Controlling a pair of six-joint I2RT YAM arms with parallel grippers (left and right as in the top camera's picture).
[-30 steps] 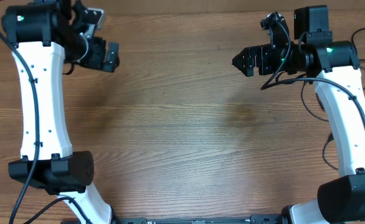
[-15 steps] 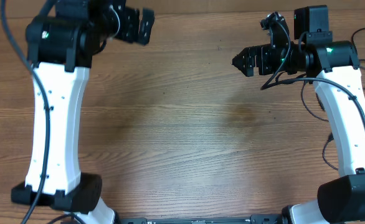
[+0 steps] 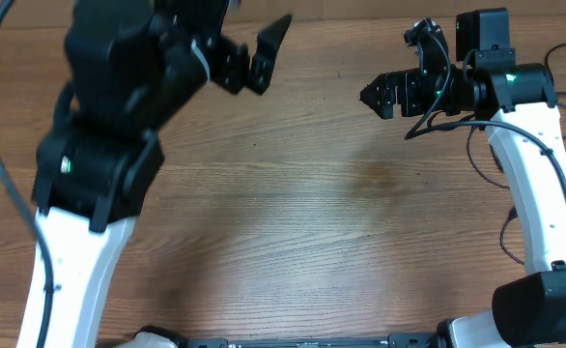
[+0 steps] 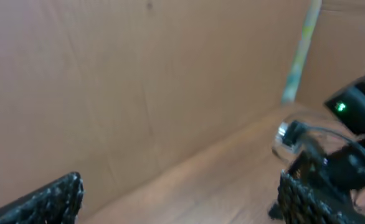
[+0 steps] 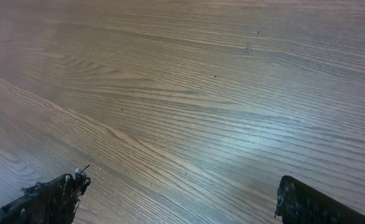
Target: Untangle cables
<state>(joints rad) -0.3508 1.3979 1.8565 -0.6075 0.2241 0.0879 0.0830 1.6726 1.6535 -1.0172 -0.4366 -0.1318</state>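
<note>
Thin black cables show on the table in the overhead view. My left gripper [image 3: 267,50] is raised high above the table's far left, close to the overhead camera, and its fingers are spread and empty. In the left wrist view [image 4: 179,205] it faces across the table towards the right arm [image 4: 350,143]. My right gripper [image 3: 374,95] hovers over the far right of the table. It is open and empty, with only bare wood between its fingers in the right wrist view [image 5: 176,202].
The wooden table [image 3: 293,213] fills the overhead view. Black wires [image 3: 483,155] lie beside the right arm at the table's right edge. A brown wall [image 4: 108,81] stands beyond the table's far edge.
My left arm has lifted up towards the overhead camera and swung to the right, and now looks much larger. The right arm has not moved.
</note>
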